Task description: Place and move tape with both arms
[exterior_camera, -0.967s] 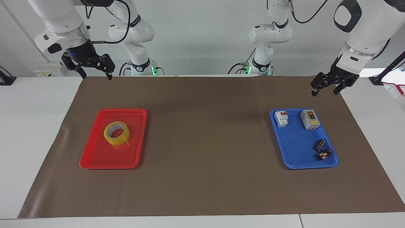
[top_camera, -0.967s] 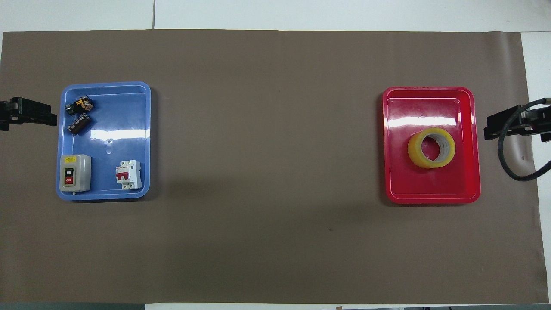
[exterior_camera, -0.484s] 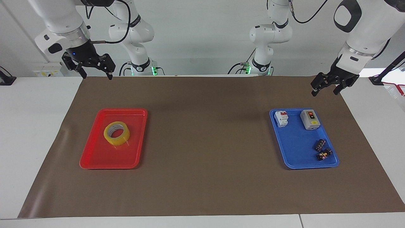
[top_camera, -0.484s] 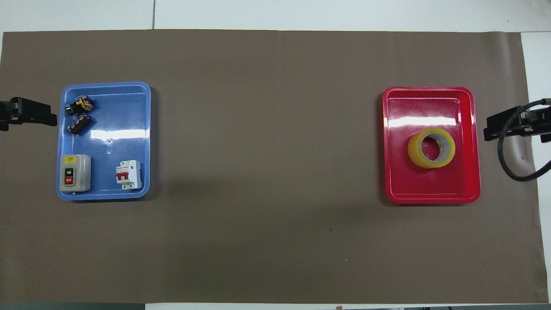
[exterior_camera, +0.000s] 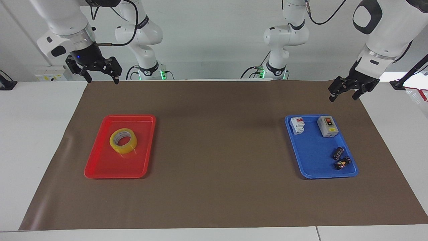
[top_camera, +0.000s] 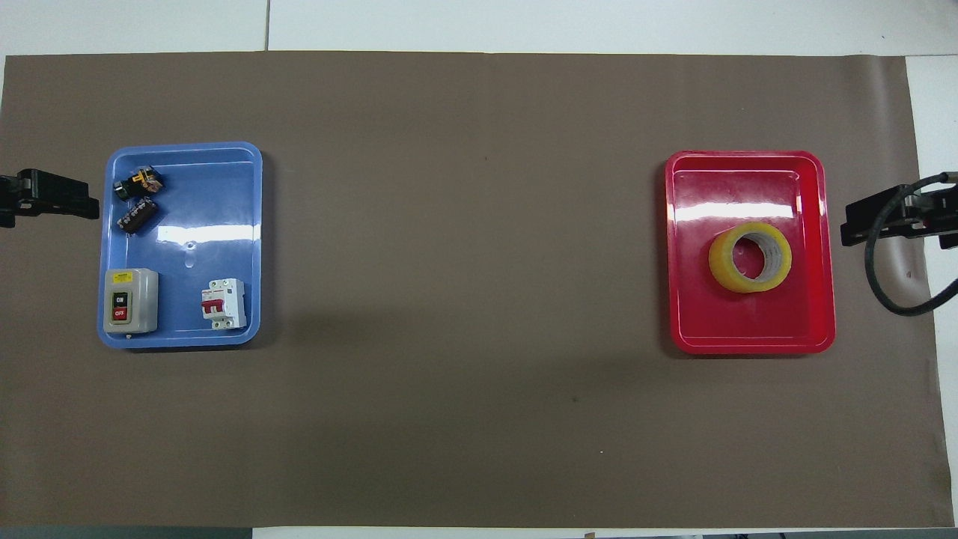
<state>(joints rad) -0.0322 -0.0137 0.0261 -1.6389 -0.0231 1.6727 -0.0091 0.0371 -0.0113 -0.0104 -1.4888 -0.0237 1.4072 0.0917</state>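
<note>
The tape (exterior_camera: 123, 141) (top_camera: 750, 257), a yellow translucent roll with a pale core, lies flat in a red tray (exterior_camera: 103, 167) (top_camera: 748, 335) toward the right arm's end of the table. My right gripper (exterior_camera: 102, 81) (top_camera: 861, 221) hangs open and empty above the mat's edge at that end, well clear of the tray. At the other end my left gripper (exterior_camera: 342, 98) (top_camera: 75, 203) is also open and empty, raised beside a blue tray (exterior_camera: 314, 160) (top_camera: 224, 187). Both arms wait.
The blue tray holds a grey on/off switch box (exterior_camera: 327, 126), a white circuit breaker (exterior_camera: 297, 125) and two small dark parts (exterior_camera: 339, 159). A brown mat (exterior_camera: 217, 150) covers the table. The white lower parts of my two arms (exterior_camera: 147, 43) (exterior_camera: 279, 40) stand at the robots' edge.
</note>
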